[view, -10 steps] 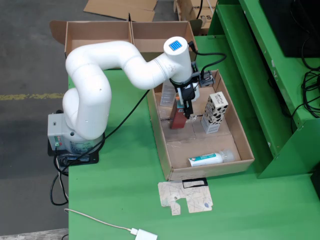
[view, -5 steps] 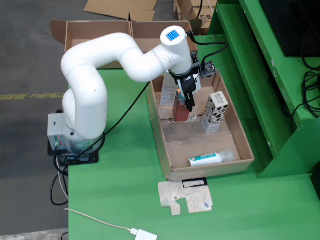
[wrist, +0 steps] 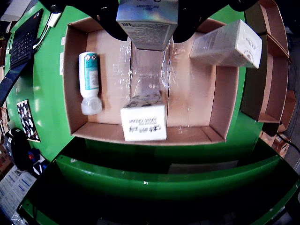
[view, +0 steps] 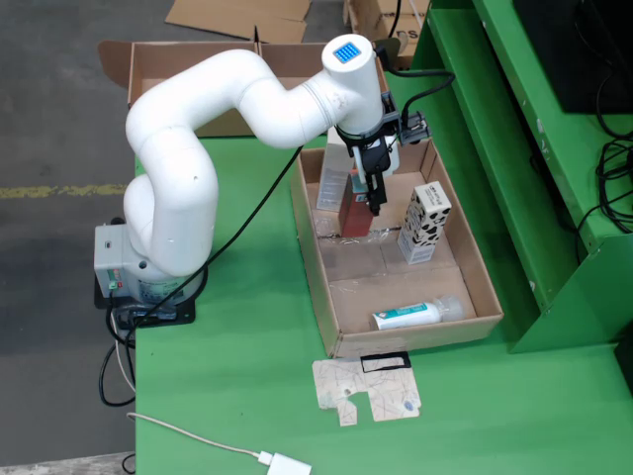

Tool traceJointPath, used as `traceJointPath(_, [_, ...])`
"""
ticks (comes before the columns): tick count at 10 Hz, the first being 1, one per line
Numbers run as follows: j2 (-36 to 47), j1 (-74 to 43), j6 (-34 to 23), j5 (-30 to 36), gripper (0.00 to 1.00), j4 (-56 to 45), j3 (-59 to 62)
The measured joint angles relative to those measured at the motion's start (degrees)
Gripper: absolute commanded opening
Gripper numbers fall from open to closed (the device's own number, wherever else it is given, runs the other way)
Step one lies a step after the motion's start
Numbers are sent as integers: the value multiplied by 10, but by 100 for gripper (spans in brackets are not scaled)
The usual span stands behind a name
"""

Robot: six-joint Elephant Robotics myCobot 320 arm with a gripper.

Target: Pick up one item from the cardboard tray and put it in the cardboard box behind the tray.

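Two views show my work: the fixed one from above the green table [view: 237, 376], and the one riding on my gripper. Nearest in the fixed view, a flattened carton [view: 368, 390] lies on the table just in front of the cardboard tray [view: 310, 259], with a white plug [view: 287, 464] at the near edge. Inside the tray, closest to that front wall, a white bottle with teal label [view: 407, 316] lies on its side. Farther in, a black-and-white patterned carton [view: 424, 224] stands upright by the right wall. Beside it, near the tray's middle, my gripper [view: 374, 204] reaches down over a reddish-brown box [view: 355, 216]; its black fingers sit against the box's upper part and appear pressed onto it, though I cannot make out whether the box is clear of the tray floor. A white box [view: 334, 174] leans just behind it at the left wall. My white arm [view: 198, 129] curves over from its base [view: 124, 267] on the left. Beyond the tray, the open cardboard box [view: 178, 74] sits at the table's far edge, well apart from my gripper.

In the gripper view the held box's silvery top [wrist: 147, 21] fills the upper centre, right between my dark fingers [wrist: 192, 18], with the tray floor far below it. The bottle [wrist: 89, 79] lies at the left, the patterned carton [wrist: 143, 119] stands against the lower wall, and a pale box [wrist: 227, 44] is at upper right
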Motion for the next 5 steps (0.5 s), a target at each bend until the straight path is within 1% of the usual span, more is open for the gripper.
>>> traceJointPath(5, [-33,12,9,-13,0,-126,126])
